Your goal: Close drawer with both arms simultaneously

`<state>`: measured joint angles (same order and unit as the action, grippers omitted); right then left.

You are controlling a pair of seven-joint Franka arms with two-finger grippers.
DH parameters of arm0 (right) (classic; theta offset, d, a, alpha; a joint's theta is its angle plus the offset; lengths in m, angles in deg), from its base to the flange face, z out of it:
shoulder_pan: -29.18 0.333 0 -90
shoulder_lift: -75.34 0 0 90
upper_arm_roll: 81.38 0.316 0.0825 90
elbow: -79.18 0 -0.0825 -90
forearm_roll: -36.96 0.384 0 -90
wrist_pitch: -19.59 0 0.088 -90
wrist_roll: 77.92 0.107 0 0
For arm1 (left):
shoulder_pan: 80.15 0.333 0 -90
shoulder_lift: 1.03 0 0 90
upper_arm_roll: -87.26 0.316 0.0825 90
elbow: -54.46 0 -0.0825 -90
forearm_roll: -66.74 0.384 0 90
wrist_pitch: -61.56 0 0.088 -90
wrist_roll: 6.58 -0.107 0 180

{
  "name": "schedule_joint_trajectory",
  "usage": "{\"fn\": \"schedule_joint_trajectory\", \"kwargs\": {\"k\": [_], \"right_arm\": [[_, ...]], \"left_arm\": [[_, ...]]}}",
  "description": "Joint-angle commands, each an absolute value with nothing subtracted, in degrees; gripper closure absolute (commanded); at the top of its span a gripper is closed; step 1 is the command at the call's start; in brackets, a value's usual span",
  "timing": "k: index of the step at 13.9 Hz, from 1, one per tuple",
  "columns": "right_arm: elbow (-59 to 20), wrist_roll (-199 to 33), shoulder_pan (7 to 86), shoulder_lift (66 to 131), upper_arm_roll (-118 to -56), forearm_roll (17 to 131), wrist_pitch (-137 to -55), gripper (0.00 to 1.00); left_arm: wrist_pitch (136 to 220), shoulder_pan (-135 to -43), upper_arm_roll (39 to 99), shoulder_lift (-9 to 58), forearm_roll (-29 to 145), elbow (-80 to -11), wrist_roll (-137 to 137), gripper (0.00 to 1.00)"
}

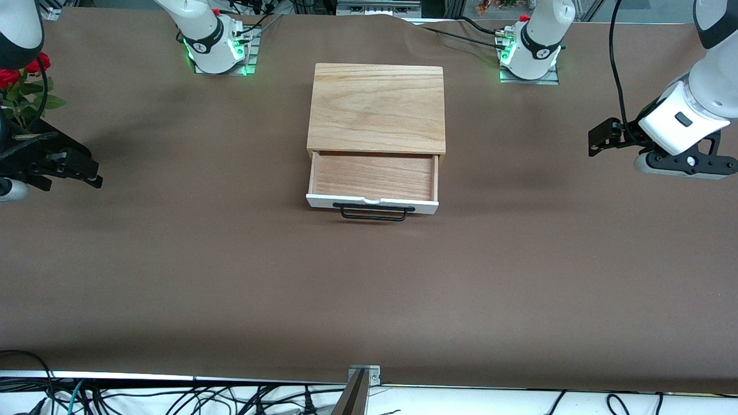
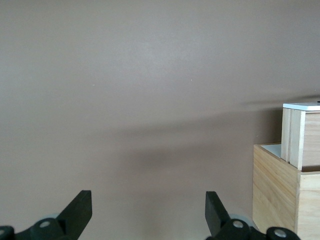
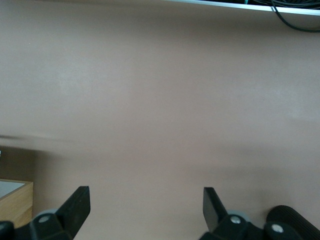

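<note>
Midway along the brown surface [image 1: 173, 271], between the two arm bases, sat the oak box [image 1: 377, 106], and the drawer [image 1: 373, 176] stood pulled out of it toward the front camera, its bare wooden floor showing. Its white front panel [image 1: 323, 201] carried a thin black wire handle [image 1: 373, 211] at the centre.

Both arms waited well apart from it. The left pincer [image 2: 148, 212] hung over the surface at the left arm's end, its fingers spread wide with nothing between them; the right pincer [image 3: 146, 210] hung over the right arm's end, likewise spread and empty.

The drawer looked light and stiff, a shallow tray likely to slide back with little force. No grasp seemed needed: the flat white panel offered the pushing face, and one fingertip set on either side of the handle would probably keep the push even. Uneven pressure could skew the tray in its opening and jam it. The box itself looked light enough to slip along the cloth-like surface if shoved hard. The wire handle seemed too thin and springy to push on well.
</note>
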<state>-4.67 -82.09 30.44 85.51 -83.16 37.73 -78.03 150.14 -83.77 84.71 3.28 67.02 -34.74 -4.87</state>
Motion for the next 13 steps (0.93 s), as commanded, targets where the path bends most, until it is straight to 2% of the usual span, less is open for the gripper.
{"fn": "schedule_joint_trajectory", "kwargs": {"k": [1,11,13], "right_arm": [[-5.3,-81.3,30.1,85.1,-82.7,37.1,-78.3,0.0],[-5.3,-80.5,30.2,85.3,-82.7,37.7,-78.7,0.0],[-5.3,-80.8,30.5,86.9,-82.5,37.9,-78.9,0.0]], "left_arm": [[148.7,-83.8,84.7,4.1,67.7,-32.8,-6.2,0.0],[148.7,-83.7,84.7,4.1,67.6,-32.7,-6.2,0.0],[148.7,-83.7,84.7,4.1,67.6,-32.7,-6.2,0.0]]}}
